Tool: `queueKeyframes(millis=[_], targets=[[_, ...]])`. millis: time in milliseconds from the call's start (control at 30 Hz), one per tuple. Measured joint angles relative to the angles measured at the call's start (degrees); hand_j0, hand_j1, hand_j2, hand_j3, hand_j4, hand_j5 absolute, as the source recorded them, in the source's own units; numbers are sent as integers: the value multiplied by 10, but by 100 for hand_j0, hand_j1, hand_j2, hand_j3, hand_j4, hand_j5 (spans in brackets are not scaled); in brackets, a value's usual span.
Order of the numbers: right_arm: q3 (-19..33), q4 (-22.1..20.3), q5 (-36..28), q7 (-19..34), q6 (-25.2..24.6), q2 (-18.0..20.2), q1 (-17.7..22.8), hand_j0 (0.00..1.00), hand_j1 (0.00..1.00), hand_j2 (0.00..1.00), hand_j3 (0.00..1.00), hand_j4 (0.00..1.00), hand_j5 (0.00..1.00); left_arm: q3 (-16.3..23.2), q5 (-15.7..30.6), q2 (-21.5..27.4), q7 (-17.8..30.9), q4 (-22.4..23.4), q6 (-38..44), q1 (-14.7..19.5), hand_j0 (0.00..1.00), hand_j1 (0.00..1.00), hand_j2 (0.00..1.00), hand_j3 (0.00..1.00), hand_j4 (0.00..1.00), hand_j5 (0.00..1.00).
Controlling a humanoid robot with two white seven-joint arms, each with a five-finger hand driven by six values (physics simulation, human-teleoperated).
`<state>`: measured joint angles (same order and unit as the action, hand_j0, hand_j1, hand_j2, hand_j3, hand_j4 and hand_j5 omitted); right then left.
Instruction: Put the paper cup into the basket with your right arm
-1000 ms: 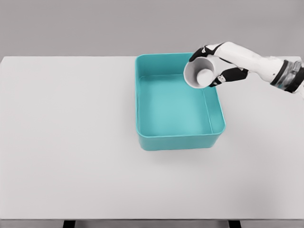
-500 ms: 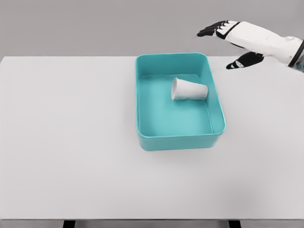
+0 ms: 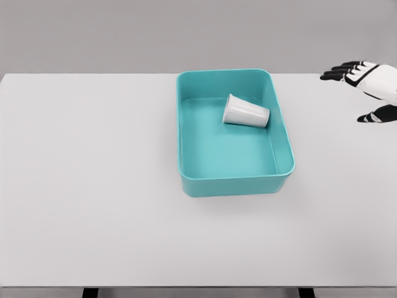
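A white paper cup (image 3: 245, 112) lies on its side inside the teal basket (image 3: 231, 185), in its far right part, close to the right wall. My right hand (image 3: 361, 87) hovers at the picture's right edge, well to the right of the basket, with fingers spread and holding nothing. Only the hand shows; the arm is cut off by the frame. The left arm is out of view.
The basket sits on a wide white table (image 3: 93, 186), slightly right of the middle and towards the far edge. Nothing else stands on the tabletop.
A second ago my right hand held the cup over the basket's far right corner. It let go, the cup dropped into the basket and rolled slightly, and the hand pulled away to the right.
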<state>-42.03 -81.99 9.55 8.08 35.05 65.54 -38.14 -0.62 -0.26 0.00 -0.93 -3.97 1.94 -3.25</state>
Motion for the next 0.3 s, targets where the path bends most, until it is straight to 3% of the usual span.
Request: queueKeyframes(millis=[300], targets=[[-1,-5,6,9,0,5,29,100,100,100,100,100,100,0,0,0,0,0,0,0,100,100,100,100,100,100]])
